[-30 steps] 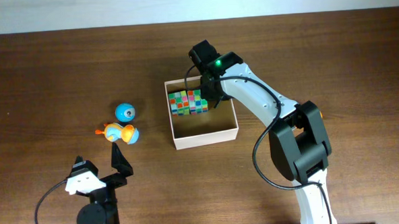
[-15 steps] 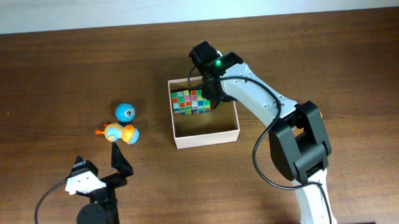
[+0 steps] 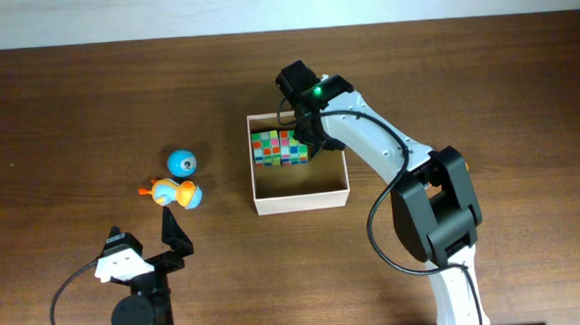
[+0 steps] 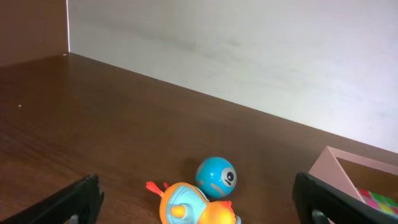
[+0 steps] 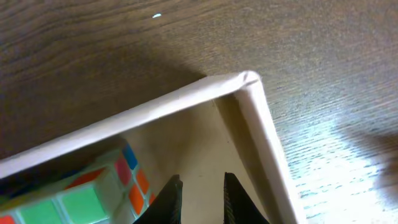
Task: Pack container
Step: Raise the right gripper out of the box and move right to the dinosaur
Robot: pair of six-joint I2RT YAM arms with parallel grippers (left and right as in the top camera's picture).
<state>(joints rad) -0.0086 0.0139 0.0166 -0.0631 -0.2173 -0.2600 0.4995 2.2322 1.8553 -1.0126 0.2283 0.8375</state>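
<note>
overhead: the container (image 3: 302, 203) stands mid-table and already holds the colourful cube toy (image 3: 278, 148) against its far wall. the blue ball (image 3: 181, 163) and the orange duck (image 3: 177, 194) lie outside, well apart to the left, so i judge the packing only partly done. the right gripper (image 3: 305, 134) is inside the container, just beside the cube. the left gripper (image 3: 142, 230) waits at the near left.

left wrist: its jaws stand wide apart, empty, facing ball and duck.

right wrist: jaws almost together, nothing between them, close to a container corner.
</note>
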